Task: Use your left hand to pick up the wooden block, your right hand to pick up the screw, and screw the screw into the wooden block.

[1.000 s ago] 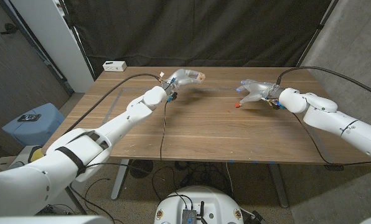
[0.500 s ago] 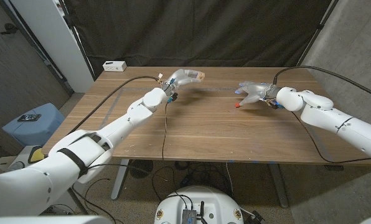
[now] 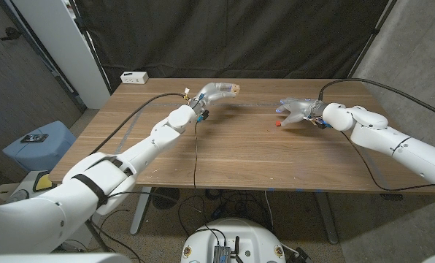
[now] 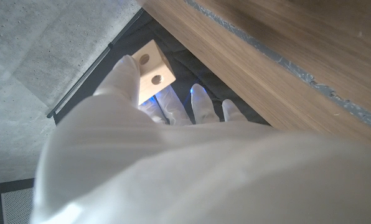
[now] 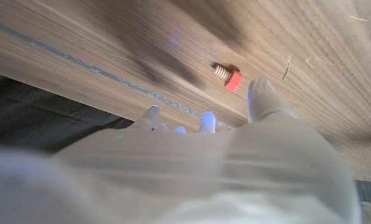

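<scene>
The left hand (image 3: pixel 216 93) holds the block (image 3: pixel 235 90) up off the desk (image 3: pixel 247 157), near its far edge and left of the middle; the left wrist view shows the fingers (image 4: pixel 126 78) closed around the block (image 4: pixel 153 76), with two round holes in the face that shows. The screw (image 3: pixel 277 124) lies on the desk, right of the middle and toward the far edge, red head and pale threaded shank on its side. The right hand (image 3: pixel 294 111) hovers just beside it with fingers spread and nothing in them; in the right wrist view one fingertip (image 5: pixel 260 93) sits very near the screw (image 5: pixel 229 76) but apart from it.

The step in hand looks like the right-hand pickup. To do it well, the hand should lower with thumb and a finger on either side of the red head (the widest, squarest part to pinch), closing gently so the screw does not roll away on the smooth wood. Gripping the head would leave the shank free to meet a hole. The left hand should keep a holed face turned toward the right.

No containers are in view; a small white box (image 3: pixel 134 77) sits at the desk's far left corner, contents impossible to tell.
</scene>
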Robot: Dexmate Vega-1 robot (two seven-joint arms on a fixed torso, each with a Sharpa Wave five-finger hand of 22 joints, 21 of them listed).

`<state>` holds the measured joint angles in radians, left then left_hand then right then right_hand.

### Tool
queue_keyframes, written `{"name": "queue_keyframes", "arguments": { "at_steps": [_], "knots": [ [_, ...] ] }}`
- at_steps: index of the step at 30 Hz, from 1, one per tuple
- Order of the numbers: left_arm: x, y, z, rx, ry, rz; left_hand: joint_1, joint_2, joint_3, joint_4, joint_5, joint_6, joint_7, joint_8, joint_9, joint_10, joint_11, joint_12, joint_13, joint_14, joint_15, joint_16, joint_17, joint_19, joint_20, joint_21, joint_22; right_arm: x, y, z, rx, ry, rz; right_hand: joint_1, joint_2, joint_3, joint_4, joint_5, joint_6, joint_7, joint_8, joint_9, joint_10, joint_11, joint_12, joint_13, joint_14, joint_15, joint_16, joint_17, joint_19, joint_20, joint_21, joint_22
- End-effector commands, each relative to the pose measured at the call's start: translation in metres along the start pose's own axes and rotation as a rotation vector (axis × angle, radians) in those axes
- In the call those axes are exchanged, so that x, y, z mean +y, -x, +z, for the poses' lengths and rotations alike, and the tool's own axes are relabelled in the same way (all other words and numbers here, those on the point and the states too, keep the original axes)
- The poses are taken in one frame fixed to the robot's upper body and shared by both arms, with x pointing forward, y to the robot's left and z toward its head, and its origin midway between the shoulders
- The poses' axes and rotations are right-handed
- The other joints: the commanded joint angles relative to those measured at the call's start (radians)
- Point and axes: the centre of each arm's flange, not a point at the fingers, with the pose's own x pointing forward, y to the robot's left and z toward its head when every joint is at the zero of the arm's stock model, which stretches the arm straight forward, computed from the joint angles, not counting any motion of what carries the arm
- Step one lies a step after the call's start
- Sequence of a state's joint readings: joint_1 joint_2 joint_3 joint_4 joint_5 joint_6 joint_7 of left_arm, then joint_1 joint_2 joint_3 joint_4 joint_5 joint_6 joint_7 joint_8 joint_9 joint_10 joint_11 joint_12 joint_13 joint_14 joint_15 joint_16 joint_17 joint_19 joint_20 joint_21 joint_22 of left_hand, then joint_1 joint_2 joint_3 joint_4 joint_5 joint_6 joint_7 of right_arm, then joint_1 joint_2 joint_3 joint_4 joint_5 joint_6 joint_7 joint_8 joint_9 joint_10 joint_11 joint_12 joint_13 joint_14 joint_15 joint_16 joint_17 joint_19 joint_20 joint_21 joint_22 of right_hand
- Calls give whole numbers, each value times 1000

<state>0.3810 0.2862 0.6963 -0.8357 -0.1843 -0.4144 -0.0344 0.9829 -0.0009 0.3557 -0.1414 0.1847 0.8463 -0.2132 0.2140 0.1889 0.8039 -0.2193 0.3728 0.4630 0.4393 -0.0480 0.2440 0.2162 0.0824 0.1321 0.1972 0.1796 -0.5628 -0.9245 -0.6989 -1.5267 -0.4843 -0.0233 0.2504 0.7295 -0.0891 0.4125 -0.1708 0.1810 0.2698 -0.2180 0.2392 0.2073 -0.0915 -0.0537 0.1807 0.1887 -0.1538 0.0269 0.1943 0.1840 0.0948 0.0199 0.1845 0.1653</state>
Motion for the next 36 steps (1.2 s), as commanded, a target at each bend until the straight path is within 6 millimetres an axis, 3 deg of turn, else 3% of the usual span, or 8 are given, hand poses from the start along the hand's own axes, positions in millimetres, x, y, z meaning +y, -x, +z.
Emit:
{"name": "queue_keyframes", "arguments": {
  "at_steps": [1, 36],
  "knots": [
    [-3, -2, -3, 9, 28, -12, 0, 11, -4, 3, 5, 11, -3, 8, 4, 7, -4, 3, 6, -3, -109, 7, 4, -2, -6, 3, 1, 4, -3, -2, 14, 4, 5, 7, -6, 1, 7, -3, 12, 1, 9, 2, -1, 2, 5, 1, 4, 3, 1, 5, 3, 3, 3, 4],
    [-9, 0, -11, 36, 51, -19, -2, 18, -9, 2, 8, 17, -4, 7, 4, 16, -4, -1, 10, -5, -106, 9, 6, -5, -4, 3, 2, 15, -14, -3, -5, -5, -16, 56, 0, 18, 0, 2, 93, 0, 46, 12, 24, -6, 14, 2, 35, -4, 11, 5, 32, 4, 11, 4]
  ]
}}
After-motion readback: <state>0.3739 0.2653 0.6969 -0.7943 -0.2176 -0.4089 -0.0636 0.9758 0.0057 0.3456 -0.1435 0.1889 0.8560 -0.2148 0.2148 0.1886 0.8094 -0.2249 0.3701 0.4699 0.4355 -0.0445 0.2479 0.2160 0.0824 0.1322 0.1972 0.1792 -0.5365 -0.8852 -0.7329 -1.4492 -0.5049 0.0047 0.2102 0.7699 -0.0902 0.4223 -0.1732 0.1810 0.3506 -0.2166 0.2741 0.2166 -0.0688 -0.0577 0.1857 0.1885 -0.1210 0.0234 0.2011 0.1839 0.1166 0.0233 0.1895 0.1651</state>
